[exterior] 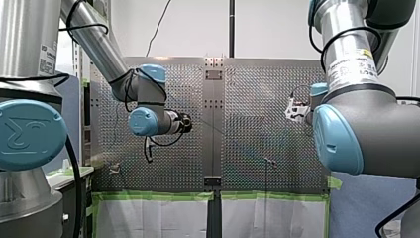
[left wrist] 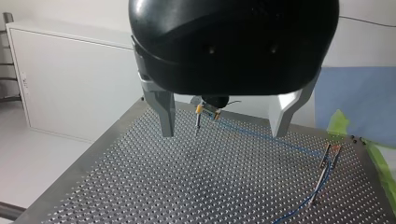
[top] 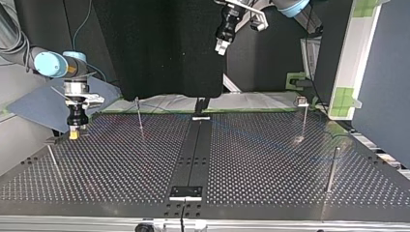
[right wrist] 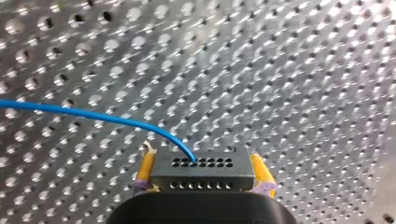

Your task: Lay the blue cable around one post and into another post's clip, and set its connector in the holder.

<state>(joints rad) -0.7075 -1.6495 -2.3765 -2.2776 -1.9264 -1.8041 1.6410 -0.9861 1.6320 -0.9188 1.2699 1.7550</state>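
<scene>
The blue cable [right wrist: 93, 114] ends in its black connector [right wrist: 201, 170], which is clamped between the yellow pads of the right end effector [top: 73, 133], low over the tabletop [top: 270, 159]. The cable reaches a post [left wrist: 327, 161]. Left end effector [left wrist: 223, 131]: fingers apart, empty, held high. Step judged: connector placement. Next move: align over the holder, lower, release.

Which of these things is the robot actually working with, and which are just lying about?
In the job: blue cable; connector, gripped by right gripper; post with clip; bare post; left gripper, open.
Just lying about: white cabinet; green tape; blue sheet.
</scene>
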